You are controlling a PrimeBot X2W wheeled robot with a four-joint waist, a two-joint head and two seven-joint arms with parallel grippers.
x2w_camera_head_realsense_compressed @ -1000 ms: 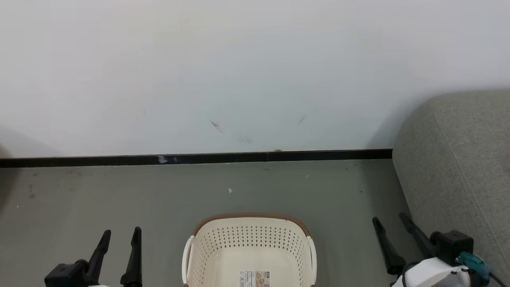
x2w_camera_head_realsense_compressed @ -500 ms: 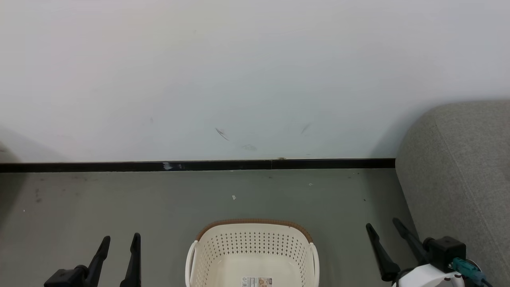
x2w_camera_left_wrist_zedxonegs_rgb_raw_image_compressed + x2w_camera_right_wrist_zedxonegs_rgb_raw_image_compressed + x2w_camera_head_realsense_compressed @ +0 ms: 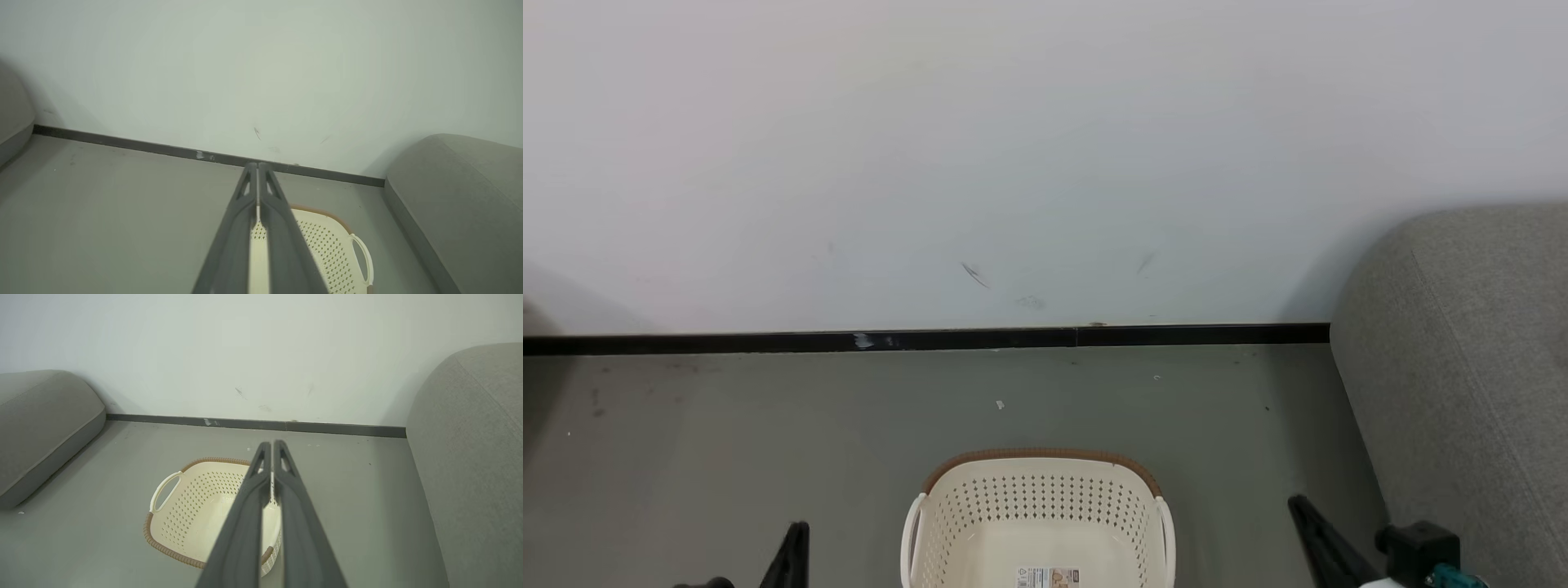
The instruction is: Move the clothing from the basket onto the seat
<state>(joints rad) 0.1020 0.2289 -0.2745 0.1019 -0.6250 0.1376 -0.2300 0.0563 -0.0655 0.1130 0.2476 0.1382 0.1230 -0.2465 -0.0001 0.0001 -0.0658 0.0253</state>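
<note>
Now, left end effector (image 3: 258, 166) closed, holding nothing, right end effector (image 3: 272, 445) likewise, basket (image 3: 1037, 500) btwn them.

basket (image 3: 1037, 494) mid-floor; sofa (image 3: 1462, 367) blocks right; wall (image 3: 1013, 163) ahead; floor (image 3: 727, 441) left open.

- Your head camera looks forward and down over the basket (image 3: 1037, 498) toward the wall (image 3: 1013, 163).
- Your left wrist camera faces that wall from the basket's left.
- Your right wrist camera faces it from the basket's right; all three share basket, wall and seat (image 3: 1462, 367).
</note>
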